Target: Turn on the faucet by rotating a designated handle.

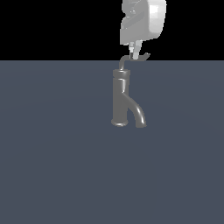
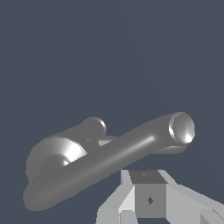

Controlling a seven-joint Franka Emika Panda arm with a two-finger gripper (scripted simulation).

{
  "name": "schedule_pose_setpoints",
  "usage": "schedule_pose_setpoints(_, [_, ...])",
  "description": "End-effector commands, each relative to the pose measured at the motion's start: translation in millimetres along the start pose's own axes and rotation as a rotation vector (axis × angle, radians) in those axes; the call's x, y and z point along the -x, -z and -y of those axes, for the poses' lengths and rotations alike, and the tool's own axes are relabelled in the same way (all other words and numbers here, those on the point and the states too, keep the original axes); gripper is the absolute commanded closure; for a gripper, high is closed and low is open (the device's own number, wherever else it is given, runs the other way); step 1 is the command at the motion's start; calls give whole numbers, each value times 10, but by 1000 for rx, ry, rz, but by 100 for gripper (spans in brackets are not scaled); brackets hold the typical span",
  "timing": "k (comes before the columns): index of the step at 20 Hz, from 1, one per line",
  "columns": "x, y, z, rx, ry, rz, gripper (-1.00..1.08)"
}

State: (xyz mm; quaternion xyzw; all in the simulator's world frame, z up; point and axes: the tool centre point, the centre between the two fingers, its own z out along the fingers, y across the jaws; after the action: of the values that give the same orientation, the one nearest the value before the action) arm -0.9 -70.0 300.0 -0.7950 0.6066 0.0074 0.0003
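Observation:
The faucet (image 1: 119, 98) is a grey upright cylinder with a flared base ring; its thick spout (image 1: 139, 114) curves down toward the exterior view's right. The handle (image 1: 139, 57), a thin bent lever with an upturned tip, rises from the top cap. My gripper (image 1: 134, 53) hangs straight above, its fingertips down at the handle's middle stretch; the jaws look closed together with nothing between them. In the wrist view the handle (image 2: 118, 157) runs as a thick bar just past my gripper (image 2: 147, 178), over the faucet's cap (image 2: 65, 153). I cannot tell whether the fingers touch the handle.
The faucet stands on a flat blue-grey floor (image 1: 52, 166) that fills the lower part of the exterior view. My white arm wrist (image 1: 148, 17) rises out of the top of the picture. No other objects show.

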Motion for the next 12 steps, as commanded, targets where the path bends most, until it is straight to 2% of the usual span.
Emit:
schedule_pose_setpoints(1, [-179, 0, 41, -9, -19, -7, 108])
schedule_pose_setpoints(12, [-473, 5, 178, -9, -33, -9, 108])
